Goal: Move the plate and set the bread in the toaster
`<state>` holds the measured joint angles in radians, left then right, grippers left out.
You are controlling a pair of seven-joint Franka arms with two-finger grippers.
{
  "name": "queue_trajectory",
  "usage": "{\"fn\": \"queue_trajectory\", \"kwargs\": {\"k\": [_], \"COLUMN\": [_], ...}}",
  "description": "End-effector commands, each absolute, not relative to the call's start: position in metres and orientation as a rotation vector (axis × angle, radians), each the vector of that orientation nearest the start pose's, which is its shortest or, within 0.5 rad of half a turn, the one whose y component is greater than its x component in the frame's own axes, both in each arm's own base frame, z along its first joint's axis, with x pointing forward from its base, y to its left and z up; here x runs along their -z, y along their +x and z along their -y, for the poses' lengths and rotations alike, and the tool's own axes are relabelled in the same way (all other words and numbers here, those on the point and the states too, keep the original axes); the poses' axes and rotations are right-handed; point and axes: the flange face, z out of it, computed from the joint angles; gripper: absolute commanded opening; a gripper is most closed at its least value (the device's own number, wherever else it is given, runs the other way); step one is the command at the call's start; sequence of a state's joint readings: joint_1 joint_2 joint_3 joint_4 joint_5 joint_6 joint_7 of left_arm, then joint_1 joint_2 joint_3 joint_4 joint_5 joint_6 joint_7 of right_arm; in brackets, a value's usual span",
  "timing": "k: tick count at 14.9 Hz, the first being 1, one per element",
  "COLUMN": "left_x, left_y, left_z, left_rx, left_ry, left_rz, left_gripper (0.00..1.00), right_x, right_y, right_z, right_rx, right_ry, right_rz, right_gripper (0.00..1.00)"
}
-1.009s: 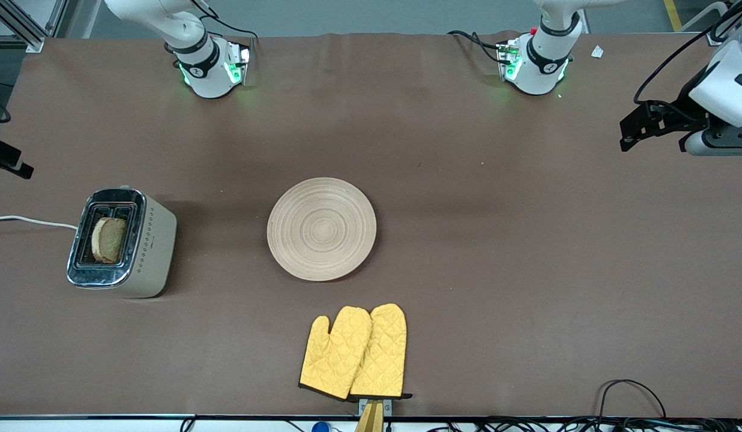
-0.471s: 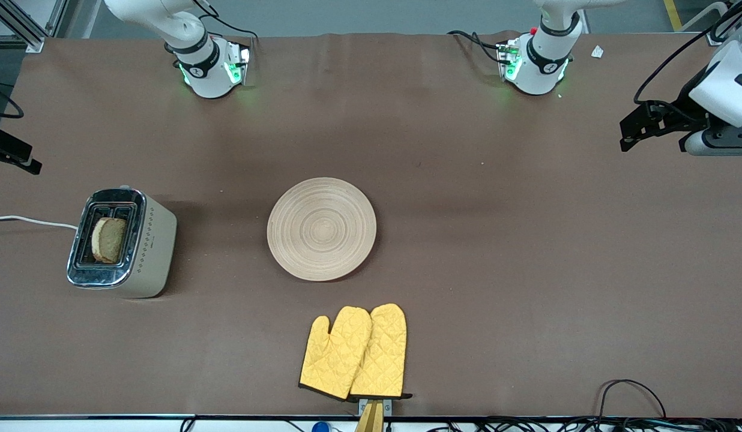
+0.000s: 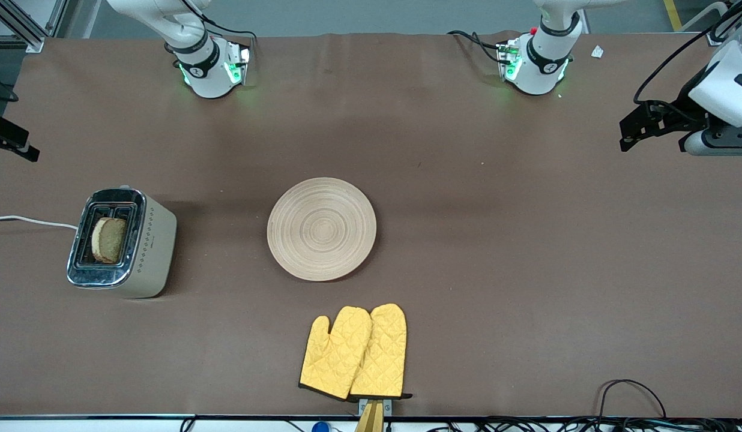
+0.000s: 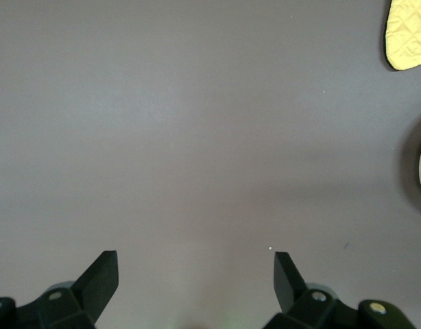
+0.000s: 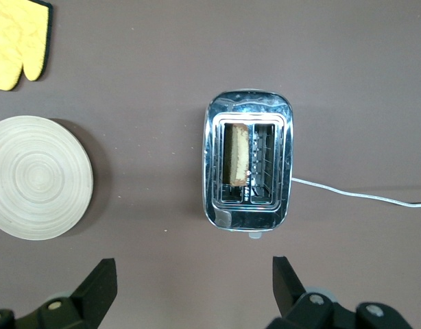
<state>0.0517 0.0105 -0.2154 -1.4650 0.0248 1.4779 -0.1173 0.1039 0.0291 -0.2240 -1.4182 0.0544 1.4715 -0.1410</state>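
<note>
The pale wooden plate (image 3: 322,228) lies bare in the middle of the table. The cream toaster (image 3: 156,240) stands toward the right arm's end. The brown bread slice (image 3: 109,240) stands in the slot nearer its diamond-marked side. My right gripper (image 5: 195,274) is open and empty, high over the table beside the toaster (image 5: 248,212). Its view shows the bread (image 5: 238,154) in the slot and the plate (image 5: 38,177). In the front view only part of it (image 3: 17,147) shows. My left gripper (image 4: 195,271) is open and empty, raised over bare table at the left arm's end (image 3: 628,135).
A pair of yellow oven mitts (image 3: 354,353) lies nearer the front camera than the plate. The toaster's white cord (image 3: 29,221) runs off the right arm's end of the table. Cables lie along the front edge.
The right gripper has drifted a little toward the robots' bases at the table's end. The left arm, plate, toaster and bread have not moved.
</note>
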Motion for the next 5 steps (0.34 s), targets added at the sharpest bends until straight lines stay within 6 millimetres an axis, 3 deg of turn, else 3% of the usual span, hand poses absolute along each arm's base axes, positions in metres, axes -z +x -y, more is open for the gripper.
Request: {"fn": "queue_trajectory", "kwargs": {"k": [1,5], "left_x": [-0.6628,-0.6628], "left_y": [0.5414,0.5413], "left_z": [0.0874,0.0876], "left_rx": [0.001,0.001], "left_ry": [-3.127,-3.128], "left_rz": [-0.086,-0.086], "left_gripper": [1.0,1.0], "right_x": [-0.6765,-0.6741], "right_y": [0.543,0.5457], "right_z": [0.0524,0.0509], "right_rx": [0.058,0.057], "right_ry": [-3.111,-3.149], "right_rz": [0.013,0.026], "right_gripper": [1.0,1.0]}}
